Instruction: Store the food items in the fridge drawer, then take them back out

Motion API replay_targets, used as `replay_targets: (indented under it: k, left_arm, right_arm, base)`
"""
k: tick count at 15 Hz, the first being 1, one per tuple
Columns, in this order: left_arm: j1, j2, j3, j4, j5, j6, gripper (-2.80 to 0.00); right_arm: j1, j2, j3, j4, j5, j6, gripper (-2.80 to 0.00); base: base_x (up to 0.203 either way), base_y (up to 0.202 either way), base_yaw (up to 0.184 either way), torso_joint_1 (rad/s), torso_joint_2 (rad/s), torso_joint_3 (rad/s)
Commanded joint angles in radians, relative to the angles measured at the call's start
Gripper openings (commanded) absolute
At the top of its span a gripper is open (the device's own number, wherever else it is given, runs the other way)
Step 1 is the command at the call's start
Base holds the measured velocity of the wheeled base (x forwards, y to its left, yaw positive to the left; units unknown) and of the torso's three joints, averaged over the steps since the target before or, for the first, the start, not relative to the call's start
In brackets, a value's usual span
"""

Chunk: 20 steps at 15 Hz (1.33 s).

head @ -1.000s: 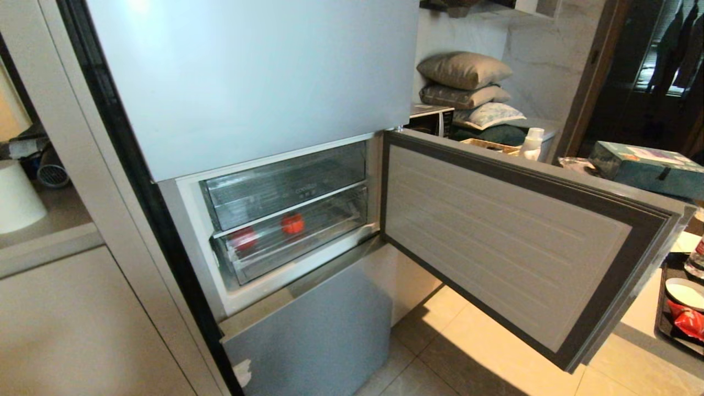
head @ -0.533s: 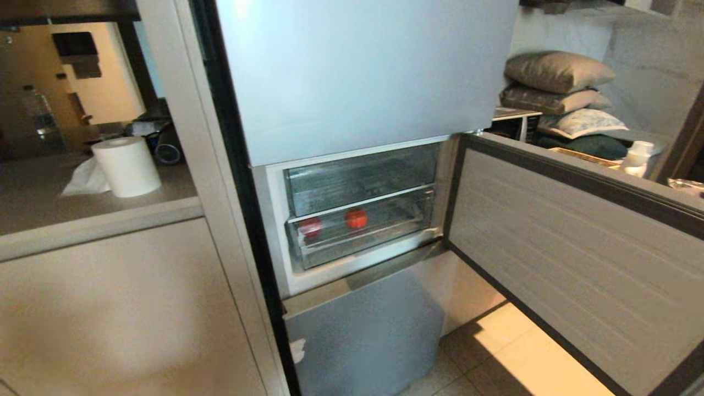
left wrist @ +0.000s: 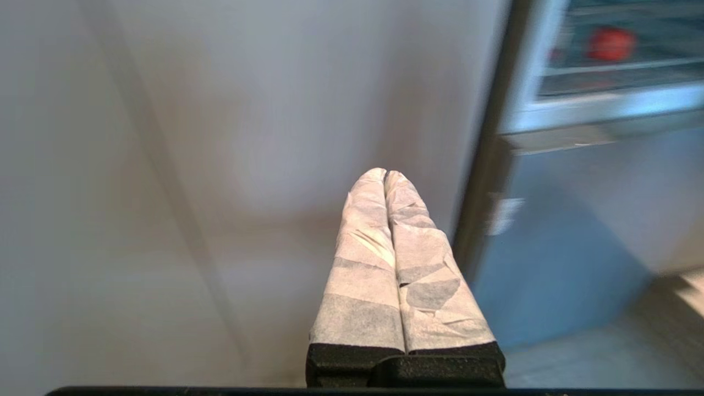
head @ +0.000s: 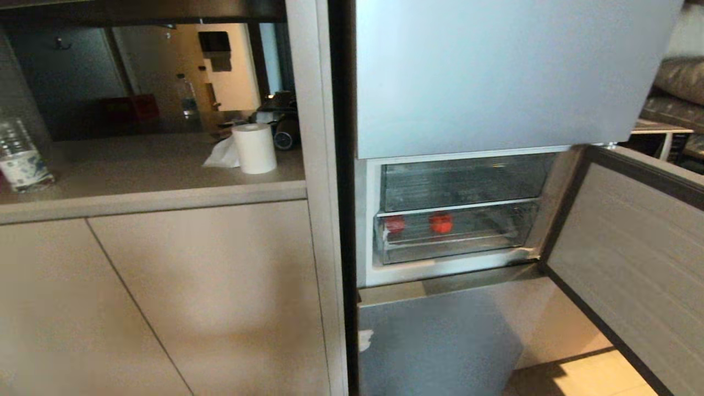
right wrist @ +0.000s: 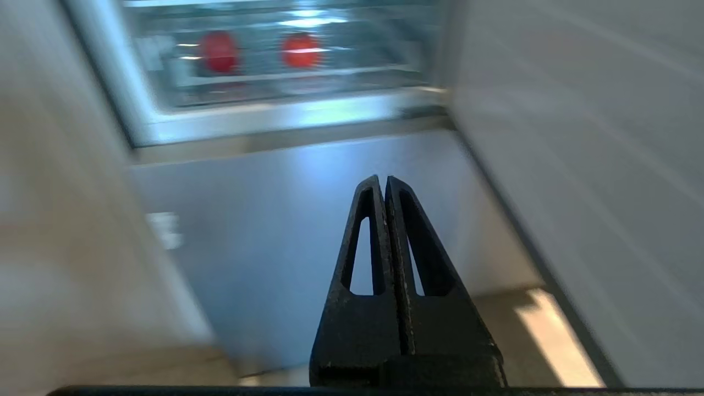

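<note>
left hand clenched, white-wrapped fingers pressed together, grasping nothing, pointed at the beige cabinet front beside the fridge. right hand also clenched, black fingers touching along their length, empty, aimed at the grey lower fridge door. neither hand showed in the head view.

fridge drawer sat pushed in, the lower of two clear bins inside the open middle compartment, under the upper clear bin. both food items were inside it behind the transparent front wall: the round red item toward the middle-left, the second red item near the drawer's left end, the two apart from each other. shape of the second one too blurred to tell. compartment door swung open to the right.

left of the fridge, a tabletop carried a white paper roll near its right end and a water bottle at its left edge. tiled floor showed below the open door.
</note>
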Motion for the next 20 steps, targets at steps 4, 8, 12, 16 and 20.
replay_targets:
  k: [4, 8, 12, 16, 20]
  left_arm:
    - [0.0, -0.002, 0.0, 0.0, 0.0, 0.0, -2.8]
    - [0.0, -0.002, 0.0, 0.0, 0.0, 0.0, -2.8]
    - [0.0, -0.002, 0.0, 0.0, 0.0, 0.0, -2.8]
    - [0.0, -0.002, 0.0, 0.0, 0.0, 0.0, -2.8]
    - [0.0, -0.002, 0.0, 0.0, 0.0, 0.0, -2.8]
  right_arm:
    - [0.001, 0.0, 0.0, -0.001, 0.0, 0.003, -2.8]
    - [-0.001, 0.002, 0.0, -0.002, 0.002, -0.005, -2.8]
    - [0.001, 0.002, 0.0, -0.002, 0.01, -0.043, -2.8]
    - [0.0, 0.001, 0.0, -0.002, 0.002, -0.003, -2.8]
    - [0.0, 0.002, 0.0, -0.002, 0.001, 0.002, -2.8]
  base:
    - [0.002, -0.009, 0.173, 0.002, 0.0, 0.002]
    - [0.0, -0.003, 0.049, -0.001, 0.0, 0.001]
    - [0.0, 0.0, 0.0, 0.0, 0.0, 0.0]
    - [0.0, 0.0, 0.0, 0.0, 0.0, 0.0]
    - [0.0, 0.0, 0.0, 0.0, 0.0, 0.0]
